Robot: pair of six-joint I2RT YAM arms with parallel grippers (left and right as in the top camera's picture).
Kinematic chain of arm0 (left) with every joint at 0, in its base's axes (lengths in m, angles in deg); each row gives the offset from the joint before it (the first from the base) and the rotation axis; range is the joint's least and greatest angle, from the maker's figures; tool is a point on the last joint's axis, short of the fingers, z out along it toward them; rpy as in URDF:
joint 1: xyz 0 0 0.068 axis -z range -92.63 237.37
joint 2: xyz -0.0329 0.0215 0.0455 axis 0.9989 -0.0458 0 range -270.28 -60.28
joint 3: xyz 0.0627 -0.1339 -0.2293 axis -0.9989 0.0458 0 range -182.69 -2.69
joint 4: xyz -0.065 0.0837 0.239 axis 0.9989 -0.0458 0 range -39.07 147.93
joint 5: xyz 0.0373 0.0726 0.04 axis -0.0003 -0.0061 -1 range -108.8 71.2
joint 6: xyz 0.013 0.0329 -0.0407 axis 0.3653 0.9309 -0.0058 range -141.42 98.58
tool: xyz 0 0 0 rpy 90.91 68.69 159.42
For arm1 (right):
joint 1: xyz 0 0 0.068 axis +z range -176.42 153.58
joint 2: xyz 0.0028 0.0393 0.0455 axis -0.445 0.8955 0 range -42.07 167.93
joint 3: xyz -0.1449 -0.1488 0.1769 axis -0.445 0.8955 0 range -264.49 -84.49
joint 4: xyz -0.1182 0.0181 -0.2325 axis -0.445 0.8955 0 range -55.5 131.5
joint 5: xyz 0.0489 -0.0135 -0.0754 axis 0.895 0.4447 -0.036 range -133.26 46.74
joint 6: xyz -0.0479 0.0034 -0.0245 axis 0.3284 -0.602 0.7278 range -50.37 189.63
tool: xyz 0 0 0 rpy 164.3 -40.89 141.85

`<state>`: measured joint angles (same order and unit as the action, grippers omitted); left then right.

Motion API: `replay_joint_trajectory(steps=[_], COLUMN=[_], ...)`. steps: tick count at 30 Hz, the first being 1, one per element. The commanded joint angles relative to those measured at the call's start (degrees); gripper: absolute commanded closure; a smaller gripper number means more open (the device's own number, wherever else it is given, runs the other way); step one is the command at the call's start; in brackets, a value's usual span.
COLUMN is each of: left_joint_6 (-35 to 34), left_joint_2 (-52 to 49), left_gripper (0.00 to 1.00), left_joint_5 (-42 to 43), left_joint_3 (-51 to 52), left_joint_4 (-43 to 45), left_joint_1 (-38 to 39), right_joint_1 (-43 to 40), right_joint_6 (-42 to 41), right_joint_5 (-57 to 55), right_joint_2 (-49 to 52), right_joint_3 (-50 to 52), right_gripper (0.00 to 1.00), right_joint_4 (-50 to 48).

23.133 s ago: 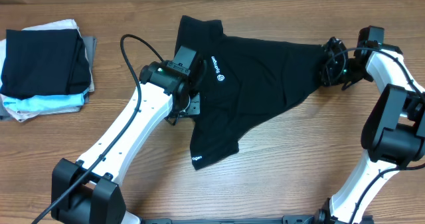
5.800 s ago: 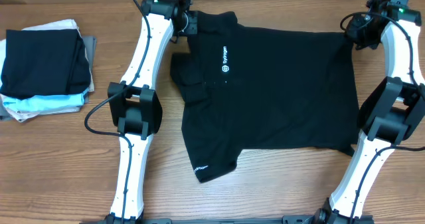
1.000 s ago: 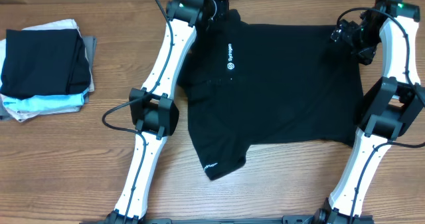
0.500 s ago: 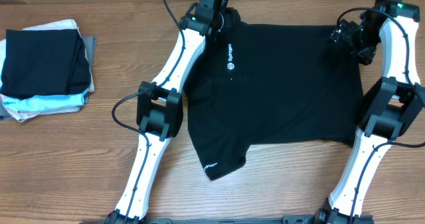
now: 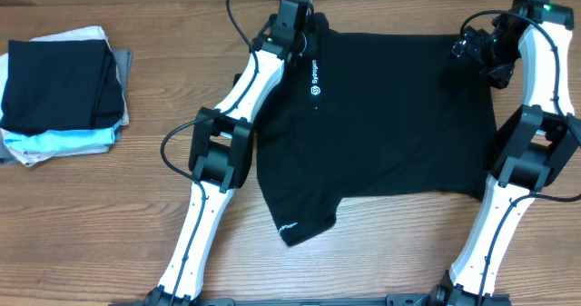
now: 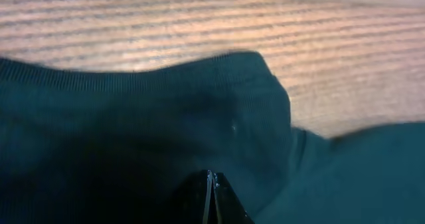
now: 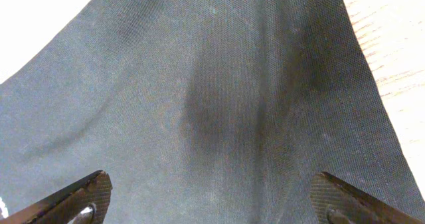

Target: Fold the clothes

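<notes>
- Overhead: the black shirt [image 5: 399,115] lies spread out flat on the table [image 5: 91,215], in the upper middle and right of the frame. One sleeve points to the lower middle, with white lettering [image 5: 289,225] at its hem.
- A small white logo [image 5: 316,93] shows on the chest. The left jaws are at the shirt's upper left corner, the right jaws at its upper right corner.
- A pile of folded garments [image 5: 59,93] sits well apart at the left edge.
- Left wrist: the fingertips [image 6: 199,201] are pressed together at the bottom middle, right on the dark shirt [image 6: 133,131]. I cannot tell whether fabric is pinched between them. A ribbed edge curves across, with the table [image 6: 265,24] above it.
- Right wrist: the right jaws are spread wide, one fingertip [image 7: 80,194] in each lower corner. The shirt [image 7: 219,84] fills the frame, and the table [image 7: 398,44] shows at the right.
</notes>
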<state>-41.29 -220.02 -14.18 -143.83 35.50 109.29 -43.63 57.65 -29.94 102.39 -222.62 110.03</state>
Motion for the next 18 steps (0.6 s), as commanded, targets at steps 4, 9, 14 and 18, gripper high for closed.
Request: replay_joint_trajectory(steps=[4,9,14,18], left_joint_6=[-3.19,-6.14,-6.49,-3.23], left_joint_2=[-6.29,-9.66,-9.42,-9.42], left_gripper=[0.96,0.96,0.96,0.96], left_joint_5=[0.00,6.03,10.64,10.71], left_joint_3=[0.42,0.39,-3.06,-10.49], left_joint_4=[3.30,8.44,12.31,8.90], left_joint_1=[0.24,-0.02,0.24,1.01], right_joint_1=[0.07,0.07,0.07,0.07], right_joint_6=[-0.04,-0.04,-0.04,-0.04], right_joint_5=[0.46,0.46,0.46,0.46], right_joint_2=[-1.95,-1.95,-1.95,-1.95], right_joint_3=[-1.33,-1.33,-1.33,-1.33], right_gripper=[0.00,0.00,0.00,0.00], right_joint_4=[-0.22,-0.24,-0.22,-0.24])
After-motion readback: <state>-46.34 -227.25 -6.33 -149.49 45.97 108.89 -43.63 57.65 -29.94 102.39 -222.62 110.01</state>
